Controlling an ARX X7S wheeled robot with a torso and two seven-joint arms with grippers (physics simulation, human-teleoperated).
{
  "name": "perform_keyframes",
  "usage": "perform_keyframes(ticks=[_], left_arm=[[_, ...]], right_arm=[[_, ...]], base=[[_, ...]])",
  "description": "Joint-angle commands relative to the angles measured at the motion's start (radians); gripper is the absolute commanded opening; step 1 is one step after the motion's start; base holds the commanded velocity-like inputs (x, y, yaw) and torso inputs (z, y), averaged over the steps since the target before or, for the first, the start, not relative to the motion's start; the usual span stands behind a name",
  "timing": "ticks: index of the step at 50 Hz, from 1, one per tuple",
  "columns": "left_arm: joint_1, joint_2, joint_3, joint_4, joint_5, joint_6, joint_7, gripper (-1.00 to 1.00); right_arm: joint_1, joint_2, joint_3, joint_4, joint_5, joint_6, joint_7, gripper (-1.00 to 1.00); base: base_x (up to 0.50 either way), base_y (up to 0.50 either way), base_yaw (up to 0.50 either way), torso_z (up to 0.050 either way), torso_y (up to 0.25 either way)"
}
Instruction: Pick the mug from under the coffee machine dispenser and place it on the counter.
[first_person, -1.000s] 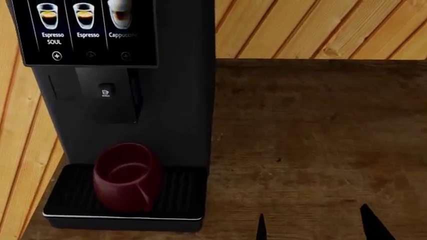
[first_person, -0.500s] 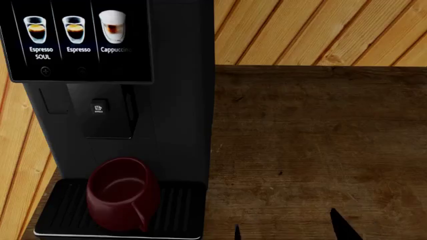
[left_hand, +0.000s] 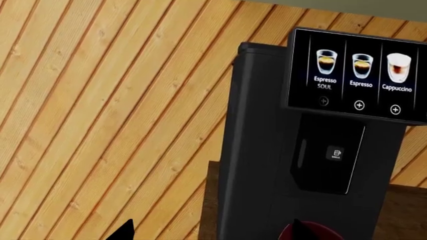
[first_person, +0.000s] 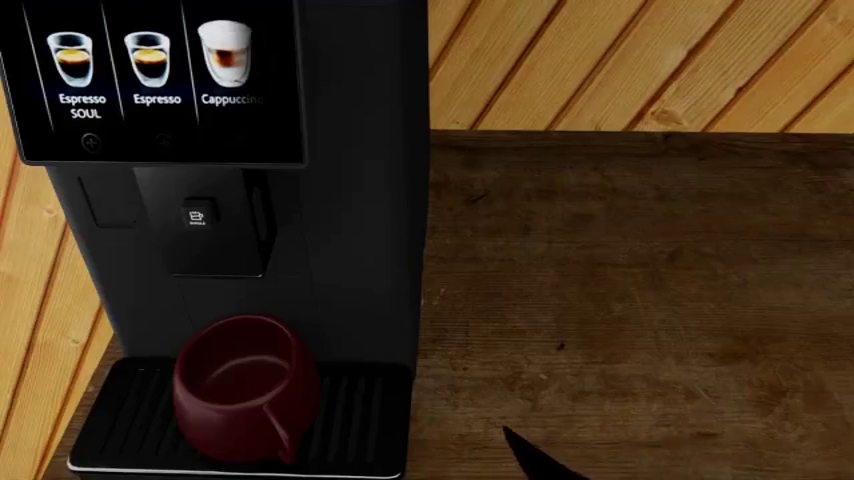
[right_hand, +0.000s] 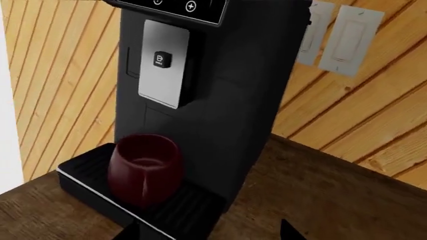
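Head view: maroon mug (first_person: 244, 388) upright on the ribbed drip tray (first_person: 360, 415), directly beneath the black dispenser block (first_person: 214, 220) with its small cup icon. Open mouth facing up, interior looking empty; handle turned toward the near side and slightly right. Drinks screen (first_person: 154, 80) above, showing two espressos and a cappuccino. Dark wood worktop (first_person: 641, 300) stretching away to the right of the machine. At the near edge, a single dark fingertip of the right pincer (first_person: 534, 460), well apart from the mug; spread of that pincer not readable here.

Left wrist view: side of the tall black machine (left_hand: 260, 150) against the orange panelled wall (left_hand: 100, 100). Only a sliver of the mug rim (left_hand: 319, 234) at the frame's edge. Two dark tips of the left pincer (left_hand: 210, 231) set wide apart, gripping nothing.

Right wrist view: mug (right_hand: 145, 168) upright on the tray, under the dispenser (right_hand: 165, 65), nothing visible inside. Two tips of the right pincer (right_hand: 210, 231) spread wide, clear of the mug. Pale wall plates (right_hand: 337, 37) on the far wall.
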Motion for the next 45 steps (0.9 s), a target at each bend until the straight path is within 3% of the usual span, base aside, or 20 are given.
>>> perform_keyframes(ticks=[1, 15, 45], left_arm=[[-0.004, 0.009, 0.011, -0.003, 0.009, -0.002, -0.014, 1.0], [-0.013, 0.004, 0.017, -0.001, 0.003, 0.0, -0.009, 1.0], [0.002, 0.018, 0.033, -0.015, 0.024, 0.0, -0.034, 1.0]], right_arm=[[0.045, -0.092, 0.021, 0.033, 0.101, 0.014, -0.04, 1.0], [0.022, -0.187, 0.066, 0.089, 0.153, -0.012, -0.054, 1.0], [-0.021, -0.271, 0.121, 0.255, 0.29, -0.066, -0.157, 1.0]], base=[[0.0, 0.0, 0.0, 0.0, 0.0], [0.0, 0.0, 0.0, 0.0, 0.0], [0.0, 0.0, 0.0, 0.0, 0.0]])
